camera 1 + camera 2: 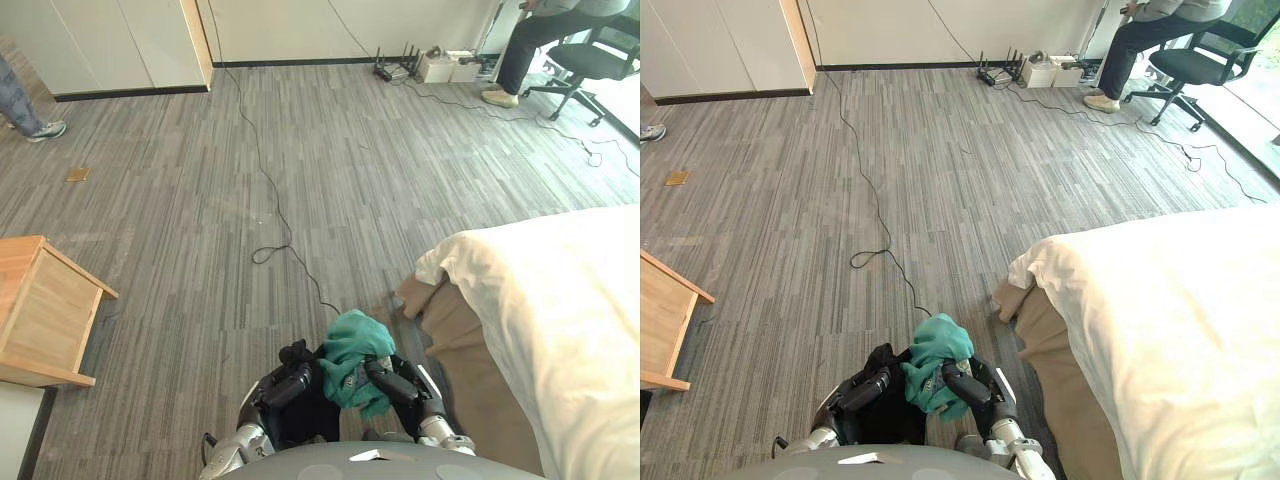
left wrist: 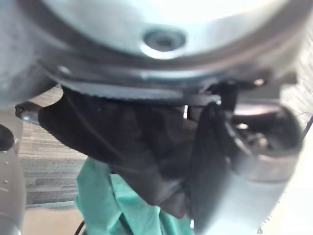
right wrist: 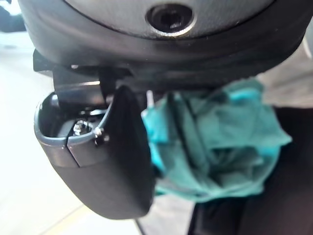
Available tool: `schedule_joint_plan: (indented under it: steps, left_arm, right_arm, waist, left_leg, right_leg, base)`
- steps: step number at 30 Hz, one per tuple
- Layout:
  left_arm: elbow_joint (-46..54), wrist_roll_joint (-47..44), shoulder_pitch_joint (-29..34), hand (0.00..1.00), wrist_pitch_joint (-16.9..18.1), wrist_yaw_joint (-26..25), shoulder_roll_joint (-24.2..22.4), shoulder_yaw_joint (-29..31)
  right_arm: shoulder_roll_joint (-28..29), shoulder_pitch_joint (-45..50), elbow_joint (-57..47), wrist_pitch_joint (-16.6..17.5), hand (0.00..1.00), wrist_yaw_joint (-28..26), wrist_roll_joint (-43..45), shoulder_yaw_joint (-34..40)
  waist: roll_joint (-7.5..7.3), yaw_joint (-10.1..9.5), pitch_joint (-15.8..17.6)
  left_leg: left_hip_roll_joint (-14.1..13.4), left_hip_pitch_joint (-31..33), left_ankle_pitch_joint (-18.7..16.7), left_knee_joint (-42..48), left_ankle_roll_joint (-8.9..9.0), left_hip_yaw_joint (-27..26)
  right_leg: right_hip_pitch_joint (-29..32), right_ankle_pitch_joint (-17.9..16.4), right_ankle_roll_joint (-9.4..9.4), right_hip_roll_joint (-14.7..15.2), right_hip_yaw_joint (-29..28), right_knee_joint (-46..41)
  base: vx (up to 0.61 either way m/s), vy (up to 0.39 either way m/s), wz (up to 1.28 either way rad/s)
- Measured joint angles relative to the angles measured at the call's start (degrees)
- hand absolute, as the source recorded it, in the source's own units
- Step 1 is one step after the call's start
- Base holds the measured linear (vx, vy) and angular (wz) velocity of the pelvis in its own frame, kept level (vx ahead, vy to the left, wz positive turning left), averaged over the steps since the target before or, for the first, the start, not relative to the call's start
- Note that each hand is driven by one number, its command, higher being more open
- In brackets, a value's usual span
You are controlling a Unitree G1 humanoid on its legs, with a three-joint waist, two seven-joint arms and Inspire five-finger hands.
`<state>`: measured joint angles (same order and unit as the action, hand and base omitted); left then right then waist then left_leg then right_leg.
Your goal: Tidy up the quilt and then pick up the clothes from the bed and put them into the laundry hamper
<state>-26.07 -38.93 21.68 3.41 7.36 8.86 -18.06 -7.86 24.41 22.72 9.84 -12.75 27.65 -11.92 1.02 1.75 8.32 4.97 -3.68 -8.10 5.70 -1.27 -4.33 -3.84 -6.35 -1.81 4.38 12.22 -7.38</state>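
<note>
Two garments: teal garment (image 1: 355,350) and black garment (image 1: 300,412), bunched together above the floor (image 1: 200,250), just left of the bed (image 1: 470,370).
Right hand (image 1: 400,383): fingers curled round the teal garment.
Left hand (image 1: 285,385): fingers curled into the black garment.
Quilt (image 1: 560,290): white, spread over the bed, one corner drooping at its left edge.

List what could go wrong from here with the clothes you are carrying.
1. The teal garment is only bunched under the right hand, with loose folds bulging above it; it may slip to the floor on the way.
2. The black garment hangs low between that hand and the left hand and might drop or snag.
3. The quilt lies close on the right; a turn could brush and untidy it.
</note>
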Motion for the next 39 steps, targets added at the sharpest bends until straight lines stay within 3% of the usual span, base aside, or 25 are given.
schedule_joint_plan:
  steps: [1, 2, 3, 4, 5, 9, 12, 14, 15, 16, 17, 20, 21, 22, 24, 25, 28, 30, 31, 32, 34, 35, 36, 38, 39]
  left_arm:
    - [1.16, -1.59, -0.31, 0.00, 0.15, -0.78, -0.03, -0.27]
    - [1.52, -2.01, -0.41, 0.00, 0.36, -0.96, 0.12, -0.20]
    - [1.53, -2.68, -1.82, 0.00, 0.45, -1.21, 0.09, -0.18]
    - [2.20, -3.84, -2.73, 0.00, 0.50, -1.55, -0.27, -0.06]
    - [2.89, -4.19, -2.90, 0.00, 0.56, -1.79, -1.31, 0.67]
    - [7.35, -6.02, -0.29, 0.00, 0.65, -1.87, -1.80, 0.82]
    - [11.14, -6.01, 2.32, 0.00, 0.90, -2.12, -1.81, 0.82]
    - [12.27, -6.00, 3.24, 0.00, 1.58, -2.35, -1.84, 0.88]
    - [12.50, -6.01, 3.40, 0.00, 1.56, -2.71, -1.77, 1.07]
    - [12.82, -6.00, 3.47, 0.00, 1.40, -3.14, -1.92, 1.33]
    - [12.87, -6.00, 3.20, 0.00, 1.30, -3.34, -2.35, 1.60]
    - [12.92, -6.01, 3.11, 0.00, 0.91, -4.52, -3.41, 2.69]
    - [12.84, -5.95, 3.16, 0.00, 0.81, -4.78, -3.10, 2.48]
    - [12.53, -5.86, 3.13, 0.00, 0.68, -6.03, -2.75, 2.21]
    - [11.98, -5.86, 3.11, 0.00, 0.60, -7.05, -2.77, 2.04]
    - [12.06, -5.94, 3.38, 0.00, 0.51, -8.43, -2.94, 1.96]
    - [12.73, -5.98, 2.56, 0.00, 0.46, -10.47, -2.81, 2.18]
    - [12.69, -5.98, 1.29, 0.00, 0.06, -10.97, -2.83, 2.22]
    - [12.62, -5.97, 0.56, 0.00, -0.15, -10.94, -2.76, 2.35]
    - [12.50, -5.98, 0.39, 0.00, -0.43, -10.67, -2.32, 2.82]
    - [12.39, -6.04, 1.47, 0.00, -1.11, -10.58, -1.16, 3.46]
    - [11.35, -6.12, 2.15, 0.00, -1.35, -10.52, -0.77, 3.94]
    - [10.39, -6.38, 2.19, 0.00, -1.61, -10.50, -1.35, 4.38]
    - [8.86, -8.92, 2.87, 0.00, -2.63, -10.57, -3.48, 5.69]
    - [8.55, -10.25, 2.98, 0.00, -2.67, -10.57, -3.61, 5.90]
  right_arm:
    - [-1.08, -0.01, -0.01, -0.69, 0.00, 0.58, 0.89, -0.07]
    - [-1.16, -0.28, -0.19, -0.54, 0.00, 1.00, 1.15, 0.11]
    - [-1.64, -0.98, -0.29, -0.52, 0.00, 1.47, 2.76, 0.45]
    - [-2.61, -1.08, -0.94, -0.52, 0.00, 2.17, 4.35, 1.00]
    - [-3.68, -1.02, -0.93, -0.54, 0.00, 2.77, 4.58, 1.36]
    - [-5.03, -0.66, -0.97, -0.67, 0.00, 4.21, 4.47, 3.45]
    - [-6.01, 0.76, -1.52, -0.77, 0.00, 4.59, 4.37, 3.49]
    - [-5.96, 2.41, -3.15, -0.77, 0.00, 4.32, 4.38, 3.32]
    - [-5.95, 2.48, -3.66, -0.77, 0.00, 3.92, 4.40, 2.78]
    - [-5.95, 1.76, -4.39, -0.76, 0.00, 3.39, 4.54, 2.24]
    - [-6.26, 1.29, -4.85, -0.76, 0.00, 3.14, 4.53, 2.22]
    - [-4.90, 0.40, -7.41, -1.02, 0.00, 2.45, 4.54, 1.97]
    - [-4.01, 0.09, -8.36, -1.15, 0.00, 2.09, 4.54, 1.57]
    - [-2.93, -0.60, -8.84, -1.41, 0.00, 2.08, 4.51, 1.12]
    - [-2.86, -0.88, -9.20, -2.00, 0.00, 2.06, 4.33, 0.40]
    - [-2.84, -0.41, -9.65, -2.89, 0.00, 2.05, 4.22, -0.42]
    - [-2.68, -0.05, -9.94, -3.91, 0.00, 0.72, 4.03, -1.16]
    - [-2.70, 0.06, -11.00, -3.97, 0.00, -0.40, 3.64, -0.53]
    - [-2.68, 0.25, -12.05, -3.99, 0.00, -1.57, 2.54, 0.41]
    - [-2.43, 0.78, -12.90, -3.99, 0.00, -2.16, 1.98, 0.79]
    - [-2.40, 2.92, -14.95, -4.05, 0.00, -2.44, 1.94, 0.73]
    - [-2.66, 4.22, -16.19, -4.10, 0.00, -2.52, 1.95, 1.12]
    - [-3.31, 4.38, -16.25, -4.12, 0.00, -2.45, 1.95, 1.43]
    - [-5.62, 0.99, -16.36, -4.76, 0.00, -2.02, 1.95, 2.50]
    - [-5.95, 0.17, -16.36, -4.84, 0.00, -1.93, 1.95, 2.76]
  waist:
    - [0.92, -0.21, 1.15]
    - [0.53, -0.13, 2.02]
    - [0.94, 0.40, 3.39]
    - [2.33, 0.41, 4.90]
    - [2.47, -0.01, 6.00]
    - [4.03, 0.04, 6.67]
    - [3.94, -0.39, 6.80]
    - [3.65, -1.36, 6.76]
    - [2.18, -2.05, 5.96]
    - [1.20, -2.29, 4.97]
    - [1.11, -2.35, 5.12]
    - [-0.96, -3.17, 4.53]
    - [-2.91, -2.99, 4.04]
    - [-4.52, -2.18, 3.69]
    - [-4.11, -1.62, 3.87]
    - [-2.78, -0.77, 4.16]
    - [-0.41, 0.52, 5.49]
    - [0.72, 0.81, 6.11]
    - [1.62, 1.56, 6.55]
    - [0.75, 1.66, 6.33]
    - [-0.68, 1.66, 5.96]
    - [-0.13, 2.32, 4.98]
    - [0.99, 2.32, 4.32]
    - [4.88, 1.42, 3.66]
    - [5.19, 1.39, 3.70]
  left_leg:
    - [-1.12, 2.39, -3.14, 8.08, 2.32, -1.47]
    - [-1.56, 4.70, -3.98, 14.53, 3.07, -2.63]
    - [-3.15, 9.56, -3.95, 25.22, 3.09, -5.27]
    - [-5.80, 14.02, -2.07, 36.27, 3.34, -7.23]
    - [-6.60, 16.37, 0.56, 42.05, 5.03, -7.95]
    - [-6.55, 18.31, -6.00, 33.94, 4.89, -8.50]
    - [-6.79, 19.28, 0.03, 17.15, 5.75, -9.41]
    - [-7.76, 19.07, 6.97, 12.59, 4.63, -10.36]
    - [-7.11, 18.90, 9.21, 14.20, 0.32, -11.37]
    - [-6.62, 20.38, 5.77, 18.47, -2.57, -12.41]
    - [-6.96, 20.98, 3.80, 21.01, -3.53, -12.81]
    - [-6.57, 19.12, -2.17, 25.57, -3.75, -13.23]
    - [-3.94, 15.01, -4.55, 20.54, -3.91, -12.99]
    - [-1.69, 11.04, -5.34, 17.25, -4.55, -12.54]
    - [-1.42, 7.50, -6.04, 15.62, -4.98, -11.52]
    - [-1.52, 2.36, -6.10, 11.86, -5.02, -9.45]
    - [-2.70, -4.55, -6.07, 7.85, -4.96, -4.04]
    - [-4.01, -6.00, -6.31, 8.05, -4.56, -0.64]
    - [-5.70, -7.22, -7.29, 8.18, -3.01, 2.27]
    - [-5.88, -8.48, -8.11, 8.17, -1.74, 5.02]
    - [-6.43, -11.38, -12.28, 9.43, 1.83, 9.34]
    - [-8.34, -12.70, -16.50, 11.47, 3.24, 12.24]
    - [-9.93, -12.69, -17.50, 12.75, 3.77, 13.28]
    - [-13.91, -6.63, -15.02, 26.20, 2.95, 14.24]
    - [-14.45, -4.42, -12.33, 30.62, 3.50, 14.25]
  right_leg:
    - [1.14, -2.98, 2.49, -0.76, -0.11, -5.03]
    - [1.02, -4.97, 3.62, -0.80, -0.23, -6.50]
    - [1.06, -6.31, 3.14, -0.59, 0.10, -8.25]
    - [0.34, -7.14, 3.12, -0.63, 0.04, -9.04]
    - [-1.38, -7.69, 3.36, -0.14, -0.32, -8.99]
    - [-3.38, -9.34, 3.09, 1.24, -0.84, -8.42]
    - [-7.44, -10.69, 2.07, 1.60, -0.89, -5.27]
    - [-11.07, -12.40, 0.46, 1.72, -1.18, -3.38]
    - [-12.73, -13.46, -0.66, 3.21, -1.74, -2.26]
    - [-13.61, -12.54, -3.01, 4.66, -1.86, -1.31]
    - [-13.47, -12.03, -3.84, 4.90, -2.62, -1.93]
    - [-8.96, -8.98, -6.74, 6.31, -7.00, -16.35]
    - [-2.87, -5.75, -10.27, 8.97, -7.17, -30.40]
    - [4.86, -0.67, -10.76, 11.77, -7.98, -45.98]
    - [9.11, -3.06, -6.70, 11.79, -7.06, -53.11]
    - [13.16, -5.59, -2.76, 10.97, -3.94, -55.45]
    - [20.38, -8.84, 1.45, 8.37, 1.27, -45.14]
    - [23.11, -8.01, 0.70, 6.41, 1.32, -32.81]
    - [24.41, -4.63, -2.24, 4.70, -1.09, -21.19]
    - [24.90, 0.91, -4.87, 4.52, -5.67, -9.95]
    - [24.60, 3.91, -7.21, 5.57, -11.15, -4.98]
    - [25.23, 9.02, -5.66, 4.25, -11.71, -10.45]
    - [26.32, 9.67, -5.15, 3.35, -11.02, -14.30]
    - [27.54, 3.37, -0.62, 1.15, -6.61, -21.87]
    - [27.20, 2.20, 0.16, 0.74, -5.86, -22.56]
  base:
    - [0.01, -0.084, -0.22]
    - [0.00, -0.120, -0.07]
    - [-0.03, -0.075, 0.14]
    - [-0.04, -0.053, 0.07]
    - [0.02, -0.003, -0.03]
    - [0.15, -0.011, -0.06]
    - [0.28, 0.036, -0.05]
    - [0.42, 0.113, -0.20]
    - [0.64, 0.164, -0.23]
    - [0.68, 0.160, -0.22]
    - [0.62, 0.120, -0.18]
    - [0.54, 0.140, -0.11]
    - [0.61, 0.119, 0.15]
    - [0.62, 0.088, 0.20]
    - [0.46, 0.003, 0.31]
    - [0.41, -0.022, 0.42]
    - [0.59, -0.124, 0.76]
    - [0.37, -0.173, 1.02]
    - [0.45, -0.284, 1.43]
    - [0.54, -0.407, 1.32]
    - [0.58, -0.564, 1.38]
    - [0.41, -0.441, 1.42]
    - [0.38, -0.425, 0.98]
    - [0.50, -0.544, 0.48]
    - [0.52, -0.584, 0.38]
